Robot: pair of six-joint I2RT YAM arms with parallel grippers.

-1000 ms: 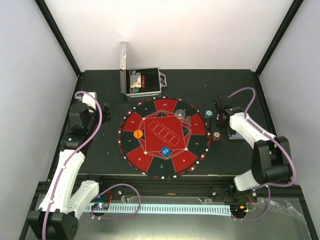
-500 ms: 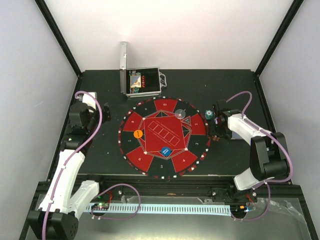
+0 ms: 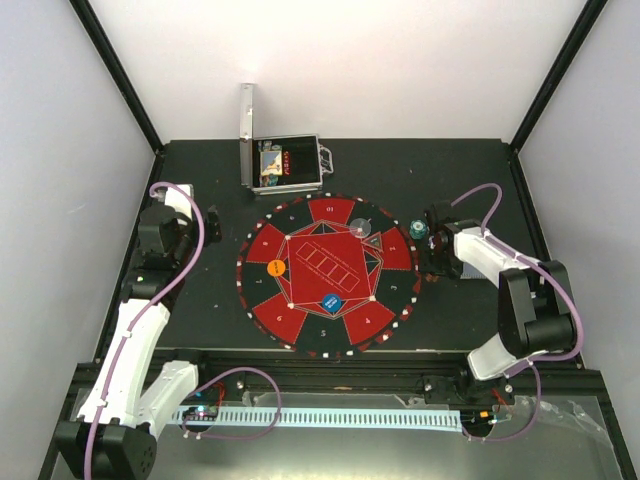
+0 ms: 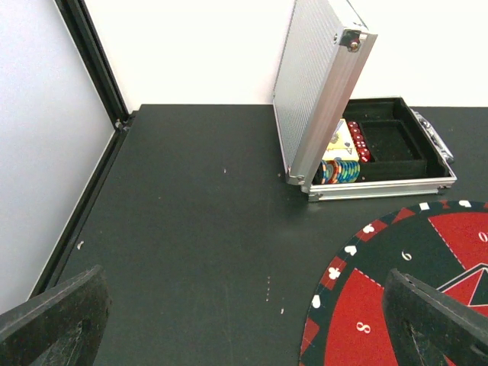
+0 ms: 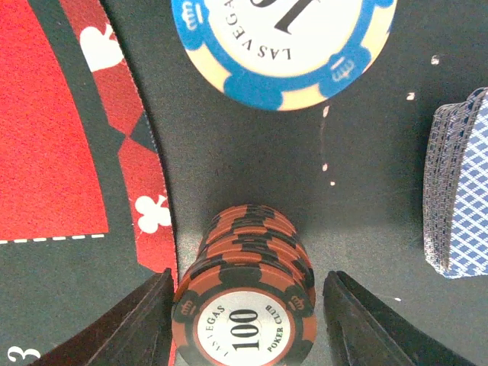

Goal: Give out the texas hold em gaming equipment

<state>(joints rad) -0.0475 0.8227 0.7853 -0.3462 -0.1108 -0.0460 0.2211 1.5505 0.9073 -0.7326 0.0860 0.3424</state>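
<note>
Straddling brown-red chip stack [image 5: 244,259] right of mat [image 5: 46,114] with right gripper [image 5: 248,320] for pickup; clamped or not, cannot tell. Holding left gripper [image 4: 244,320] spread wide, idle.

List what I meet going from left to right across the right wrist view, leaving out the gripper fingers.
Red-and-black mat → stack of brown-red chips → grey-blue-backed playing cards. The blue-edged chip at the top overlaps the stack, so it is left out.

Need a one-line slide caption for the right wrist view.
Right gripper straddling a stack of brown-red 100 chips, beside a blue-edged chip and blue-backed card deck.
</note>
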